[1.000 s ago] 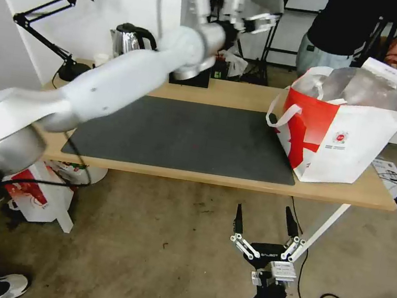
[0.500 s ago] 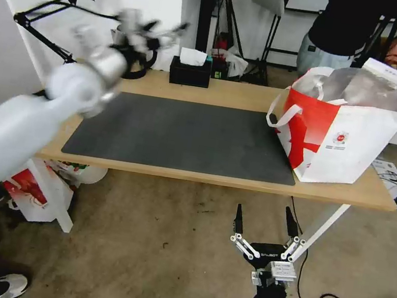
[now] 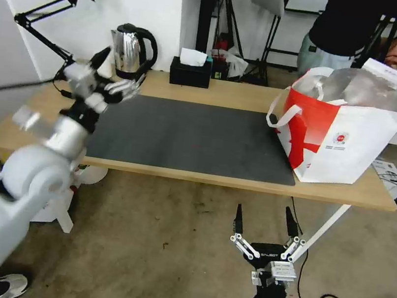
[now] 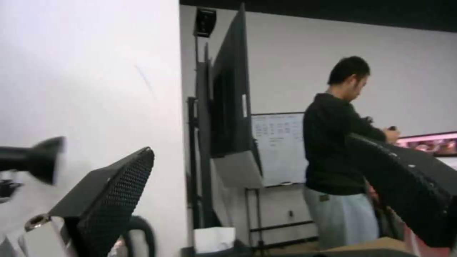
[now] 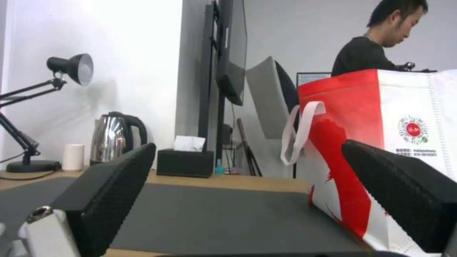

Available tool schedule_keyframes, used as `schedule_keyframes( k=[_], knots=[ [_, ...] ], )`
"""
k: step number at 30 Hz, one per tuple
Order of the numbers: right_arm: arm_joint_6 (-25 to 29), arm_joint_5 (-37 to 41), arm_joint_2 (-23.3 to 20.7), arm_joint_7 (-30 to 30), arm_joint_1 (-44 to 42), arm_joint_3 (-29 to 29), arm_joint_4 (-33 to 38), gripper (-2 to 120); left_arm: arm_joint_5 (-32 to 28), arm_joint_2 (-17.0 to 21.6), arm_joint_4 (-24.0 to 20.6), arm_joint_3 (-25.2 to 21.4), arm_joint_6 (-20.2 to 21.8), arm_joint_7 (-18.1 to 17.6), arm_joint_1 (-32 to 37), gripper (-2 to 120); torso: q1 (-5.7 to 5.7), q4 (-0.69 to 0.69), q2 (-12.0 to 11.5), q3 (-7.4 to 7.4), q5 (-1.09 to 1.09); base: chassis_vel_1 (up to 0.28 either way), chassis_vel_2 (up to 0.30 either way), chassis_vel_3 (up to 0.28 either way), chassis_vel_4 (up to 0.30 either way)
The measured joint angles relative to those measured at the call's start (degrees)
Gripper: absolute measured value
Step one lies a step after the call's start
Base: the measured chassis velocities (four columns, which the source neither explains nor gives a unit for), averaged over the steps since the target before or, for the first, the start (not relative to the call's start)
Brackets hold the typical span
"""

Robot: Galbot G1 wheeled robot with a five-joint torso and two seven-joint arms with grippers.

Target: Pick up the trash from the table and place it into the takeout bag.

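The left gripper (image 3: 114, 76) hovers over the surface's (image 3: 226, 93) far left corner, just in front of the steel kettle (image 3: 128, 54), its fingers spread apart and holding nothing. The right gripper (image 3: 263, 222) hangs below the surface's near edge, over the floor, jaws wide apart and empty. The takeout bag (image 3: 346, 126) stands upright at the right end of the surface, its base overlapping the right edge of the dark grey mat (image 3: 190, 135), mouth open and foil lining showing. A black tissue box (image 3: 190, 72) sits along the far edge.
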Motion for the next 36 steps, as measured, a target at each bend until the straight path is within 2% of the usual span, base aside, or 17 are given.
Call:
schedule_keyframes(
  k=[1, 2, 4, 5, 7, 9, 14, 20, 26, 36],
  knots=[
    [0.0, 0.0, 0.0, 0.0, 0.0, 0.0, 0.0, 100, 3.1, -2.5, -0.5, -0.8, -1.4, 0.5, 2.7, 100, 0.01, 0.0, 0.0, 0.0, 0.0, 0.0, 0.0, 0.0, 0.0],
    [0.0, 0.0, 0.0, 0.0, 0.0, 0.0, 0.0, 100, 3.1, -2.5, -0.5, -0.8, -1.4, 0.5, 2.7, 100, 0.01, 0.0, 0.0, 0.0, 0.0, 0.0, 0.0, 0.0, 0.0],
    [0.0, 0.0, 0.0, 0.0, 0.0, 0.0, 0.0, 100, 8.3, -7.3, -1.2, -1.0, -3.6, 0.7, 7.1, 100, 0.01, 0.01, 0.0, 0.0, -0.04, 0.0, 0.0, 0.0, 0.0],
    [0.0, 0.0, 0.0, 0.0, 0.0, 0.0, 0.0, 100, 8.3, -7.3, -1.2, -1.0, -3.6, 0.7, 7.1, 100, 0.01, 0.01, 0.0, 0.0, -0.04, 0.0, 0.0, 0.0, 0.0],
    [0.0, 0.0, 0.0, 0.0, 0.0, 0.0, 0.0, 100, 12.7, -11.3, -1.9, -0.9, -5.5, 0.6, 10.6, 100, 0.0, 0.01, 0.0, 0.0, 0.01, 0.0, 0.0, 0.0, 0.0],
    [0.0, 0.0, 0.0, 0.0, 0.0, 0.0, 0.0, 100, 13.7, -12.3, -2.2, -0.9, -5.9, 0.6, 11.6, 100, 0.0, -0.01, 0.0, 0.0, -0.02, 0.0, 0.0, 0.0, 0.0],
    [0.0, 0.0, 0.0, 0.0, 0.0, 0.0, 0.0, 100, 20.2, -18.8, -3.2, -0.1, -9.9, 0.2, 20.4, 100, 0.0, 0.01, 0.0, 0.01, -0.02, 0.0, 0.0, 0.0, 0.0],
    [0.0, 0.0, 0.0, 0.0, 0.0, 0.0, 0.0, 100, 23.8, -22.5, -2.7, 0.8, -13.6, 0.3, 24.6, 100, 0.0, 0.01, 0.0, 0.0, -0.02, 0.0, 0.0, 0.0, 0.0],
    [0.0, 0.0, 0.0, 0.0, 0.0, 0.0, 0.0, 100, 28.9, -25.9, -1.4, 4.2, -16.9, 0.4, 28.8, 100, 0.01, -0.01, 0.0, 0.0, -0.02, 0.0, 0.0, 0.0, 0.0],
    [0.0, 0.0, 0.0, 0.0, 0.0, 0.0, 0.0, 100, 32.6, -29.4, -0.3, 7.6, -18.8, -4.2, 34.8, 100, 0.01, 0.01, 0.0, 0.01, -0.01, 0.0, 0.0, 0.0, 0.0]
  ],
)
